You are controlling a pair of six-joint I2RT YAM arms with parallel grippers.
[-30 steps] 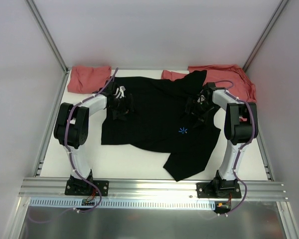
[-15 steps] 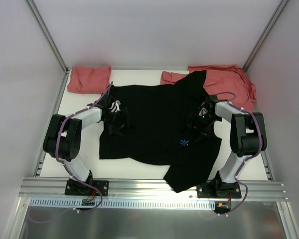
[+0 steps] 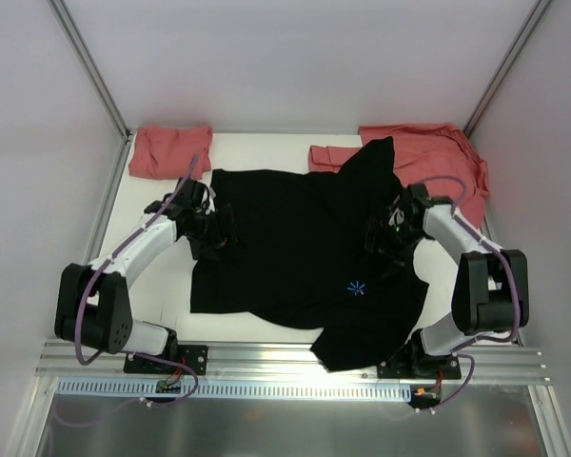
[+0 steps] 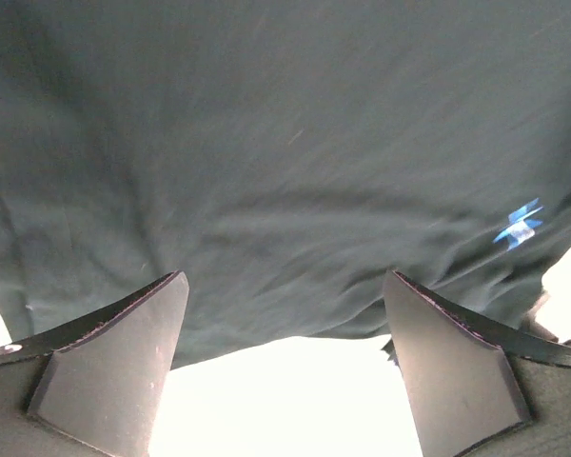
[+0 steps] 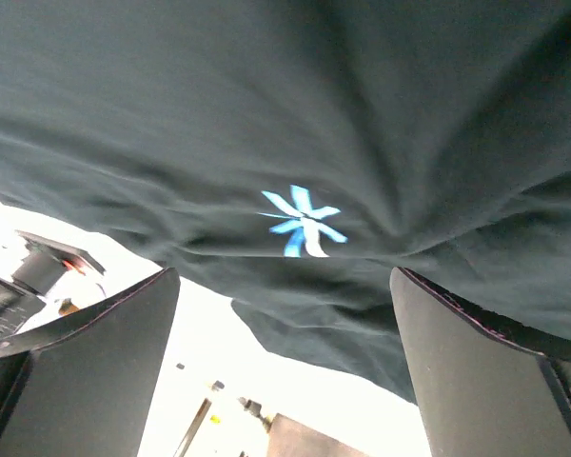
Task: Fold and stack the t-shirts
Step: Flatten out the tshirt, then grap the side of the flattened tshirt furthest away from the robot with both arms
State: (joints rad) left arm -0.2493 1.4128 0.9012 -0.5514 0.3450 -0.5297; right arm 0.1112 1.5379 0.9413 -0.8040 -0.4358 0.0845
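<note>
While both my pincers stand wide open with nothing between their fingers, my left gripper sits over the left part of the black t-shirt and my right gripper over its right part. Whether either touches the cloth I cannot tell.

The shirt lies spread on the white table, its long axis running left to right. Its straight edge is on my left. On my right, one flap points to the back and another reaches the near edge, with the starburst mark just ahead of that flap.

Only the overhead view takes in the rest. A neat salmon-red t-shirt lies at the back left corner. A rumpled salmon-red t-shirt lies at the back right, and the black flap overlaps it.

My wrist cameras show mostly dark cloth and a bright strip of table. The right one has the mark centred between its fingers, and the left catches it blurred at the right edge.
</note>
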